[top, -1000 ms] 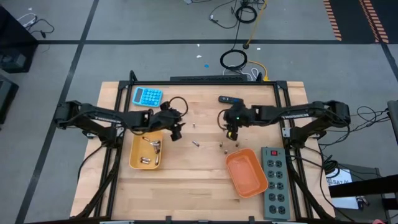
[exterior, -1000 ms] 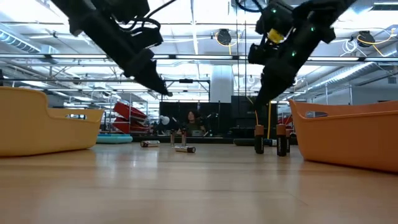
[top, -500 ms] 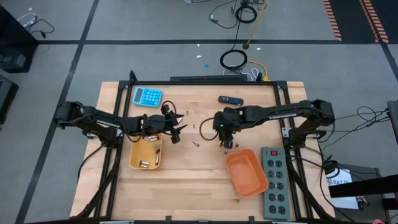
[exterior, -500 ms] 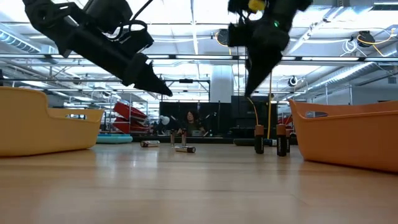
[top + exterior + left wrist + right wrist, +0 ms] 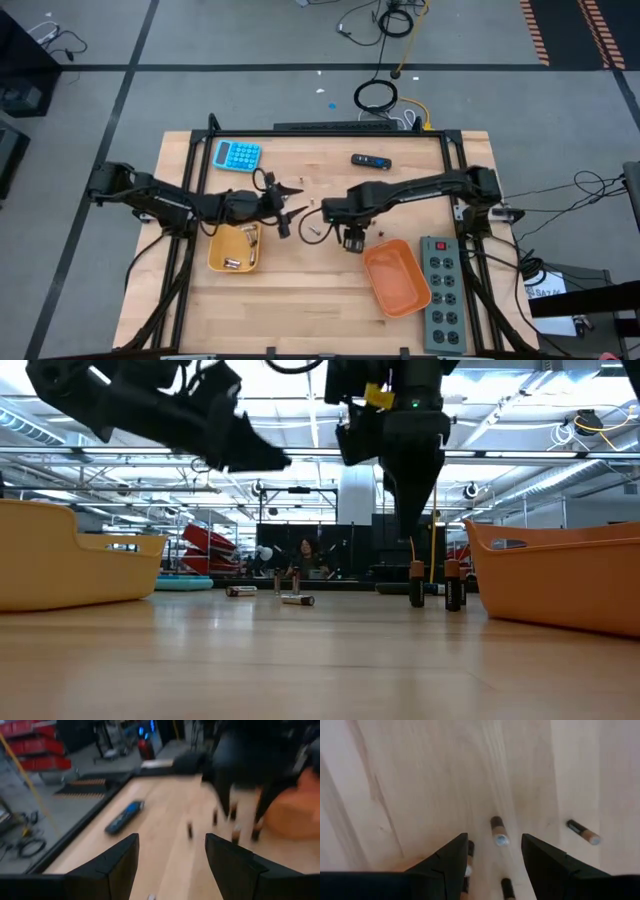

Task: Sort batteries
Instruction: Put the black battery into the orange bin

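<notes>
On the wooden desk [image 5: 300, 290], catalogued from above:

Left claw [image 5: 293, 198]: raised above the desk just beside the yellow tray, fingers [image 5: 117, 862] spread apart, nothing between them.

Right claw [image 5: 351, 242]: pointing down near the desk's middle, close to the orange tray, fingers [image 5: 451, 857] parted and empty, hanging over a small cluster of batteries.

Batteries, loose: several dark cylinders with copper-coloured ends. Under the right claw, some stand upright [image 5: 497, 831] and one lies on its side [image 5: 583, 832] a little apart. From desk level, two lie flat [image 5: 297, 600] near the middle and two or three stand upright [image 5: 454, 584] just beside the orange tray; the exact count is hard to make out.

Batteries, sorted: a few lie in the yellow tray [image 5: 222, 250].

Orange tray [image 5: 395, 278]: sits by the right side of the desk; nothing shows in it from above.

Other items: blue calculator [image 5: 236, 155] at the far left corner; black-and-blue remote [image 5: 370, 161] at the far edge; grey power strip [image 5: 442, 293] along the right edge, beside the orange tray.
</notes>
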{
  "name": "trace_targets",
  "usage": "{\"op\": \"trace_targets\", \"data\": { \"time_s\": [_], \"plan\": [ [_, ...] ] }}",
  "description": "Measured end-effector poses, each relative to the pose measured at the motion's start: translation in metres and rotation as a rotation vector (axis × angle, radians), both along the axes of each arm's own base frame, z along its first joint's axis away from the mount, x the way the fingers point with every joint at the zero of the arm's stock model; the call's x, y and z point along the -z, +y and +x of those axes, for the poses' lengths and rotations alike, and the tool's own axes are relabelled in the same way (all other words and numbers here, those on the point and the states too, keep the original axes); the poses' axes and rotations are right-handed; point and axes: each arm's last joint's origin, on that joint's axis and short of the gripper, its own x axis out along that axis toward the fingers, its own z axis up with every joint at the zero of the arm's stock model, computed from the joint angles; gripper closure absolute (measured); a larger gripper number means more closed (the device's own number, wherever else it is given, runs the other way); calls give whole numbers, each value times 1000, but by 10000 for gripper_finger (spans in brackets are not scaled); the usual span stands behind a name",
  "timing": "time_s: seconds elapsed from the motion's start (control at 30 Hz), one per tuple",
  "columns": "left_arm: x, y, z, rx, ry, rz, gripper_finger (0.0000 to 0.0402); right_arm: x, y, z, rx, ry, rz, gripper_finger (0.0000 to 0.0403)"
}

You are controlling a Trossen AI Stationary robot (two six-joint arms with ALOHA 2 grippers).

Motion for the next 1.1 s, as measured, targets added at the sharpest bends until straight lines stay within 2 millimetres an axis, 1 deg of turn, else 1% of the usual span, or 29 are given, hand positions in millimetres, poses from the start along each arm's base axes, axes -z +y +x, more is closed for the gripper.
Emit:
{"op": "trace_targets", "data": {
  "time_s": [0.1,0.2,0.27,0.47,0.7,1.0,1.1],
  "plan": [
    [-6,-7,1,28,-58,-1,164,10,1,4,27,39,2,225],
    [-7,-17,0,68,-70,-2,164,21,0,6,63,79,-3,225],
    [-7,-25,-1,100,-72,-7,165,24,1,7,82,85,-5,225],
    [-9,-49,-4,160,-92,-1,188,27,-1,8,122,95,-26,225],
    [-13,-76,-12,194,-131,-5,215,27,-1,6,163,114,-31,240],
    [-13,-115,-32,165,-138,8,217,27,-2,6,216,105,-48,243],
    [-12,-126,-40,155,-137,16,217,27,1,7,235,93,-42,243]
  ]
}}
